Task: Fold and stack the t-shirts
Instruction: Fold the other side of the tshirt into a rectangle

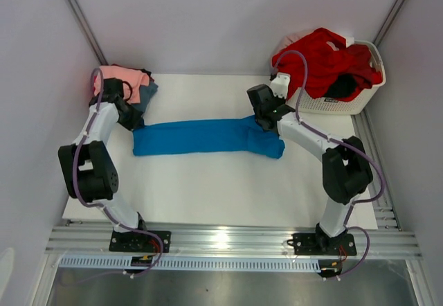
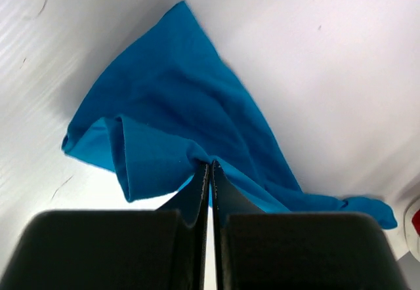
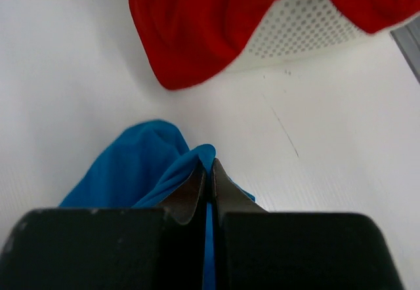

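A bright blue t-shirt [image 1: 208,137] lies stretched in a long band across the white table, folded lengthwise. My left gripper [image 1: 133,122] is shut on its left end, where the cloth [image 2: 170,126] bunches at my fingertips. At the right end my right gripper [image 1: 265,122] is shut on a fold of the same blue cloth [image 3: 138,165]. A salmon pink t-shirt [image 1: 123,81] sits folded on a slate blue one [image 1: 148,91] at the back left. A red t-shirt [image 1: 325,57] and a black one [image 1: 341,86] lie heaped in the basket.
The white slatted basket [image 1: 346,102] stands at the back right, with red cloth [image 3: 197,21] hanging over its wall [image 3: 302,24]. Grey walls close in the table at the back and sides. A metal rail [image 1: 228,240] runs along the near edge.
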Robot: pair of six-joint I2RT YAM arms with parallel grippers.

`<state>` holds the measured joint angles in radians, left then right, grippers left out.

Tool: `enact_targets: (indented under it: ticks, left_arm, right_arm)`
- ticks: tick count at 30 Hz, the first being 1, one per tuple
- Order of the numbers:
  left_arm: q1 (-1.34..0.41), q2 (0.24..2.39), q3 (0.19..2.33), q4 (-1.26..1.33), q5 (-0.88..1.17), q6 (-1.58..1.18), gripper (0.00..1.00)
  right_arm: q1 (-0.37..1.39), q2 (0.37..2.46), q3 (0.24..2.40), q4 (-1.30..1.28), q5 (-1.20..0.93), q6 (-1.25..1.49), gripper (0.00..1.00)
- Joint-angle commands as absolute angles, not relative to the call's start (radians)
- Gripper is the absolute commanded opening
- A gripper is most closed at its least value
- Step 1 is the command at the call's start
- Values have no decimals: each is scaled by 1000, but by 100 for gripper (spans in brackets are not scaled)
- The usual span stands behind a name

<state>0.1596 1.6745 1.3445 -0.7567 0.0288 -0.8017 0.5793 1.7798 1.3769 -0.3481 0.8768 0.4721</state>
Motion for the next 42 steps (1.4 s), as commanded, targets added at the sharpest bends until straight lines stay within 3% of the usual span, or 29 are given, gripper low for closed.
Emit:
enact_targets:
  ticks: [1, 7, 11, 14, 15, 17, 18, 19, 20, 24, 30, 35, 42]
  left_arm:
    - [146, 1739, 1462, -741, 6, -769, 1]
    - [97, 1917, 1604, -779, 9, -738, 1]
    - [89, 1959, 1594, -756, 23, -738, 12]
    - [91, 1983, 1578, -752, 32, -732, 26]
    - [91, 1988, 1578, -750, 37, -727, 29]
    - [91, 2000, 1580, -750, 35, -718, 43]
    - [91, 2002, 1580, -752, 35, -715, 48]
    - [91, 2002, 1582, -755, 32, -710, 53]
    - [91, 1996, 1582, -762, 20, -709, 64]
    - [91, 1904, 1518, -747, 31, -718, 77]
    - [81, 1692, 1324, -632, 77, -744, 79]
    - [80, 1644, 1139, -572, 103, -790, 77]
    - [52, 1637, 1022, -591, 81, -856, 73]
  right_arm:
    - [535, 1847, 1491, -273, 937, 388, 0]
    - [505, 2024, 1638, -336, 916, 370, 1]
    - [503, 2098, 1675, -374, 901, 388, 6]
    - [502, 2112, 1669, -361, 870, 387, 42]
    - [500, 2124, 1674, -364, 868, 387, 61]
    - [500, 2131, 1675, -354, 865, 380, 78]
    - [499, 2129, 1671, -347, 859, 371, 91]
    - [499, 2125, 1666, -341, 851, 365, 94]
    - [499, 2117, 1658, -334, 836, 357, 96]
    - [503, 2013, 1542, -247, 796, 319, 100]
    - [525, 1823, 1407, -268, 775, 339, 99]
    - [538, 1701, 1250, -293, 759, 417, 99]
    - [551, 1698, 1125, -313, 684, 518, 99]
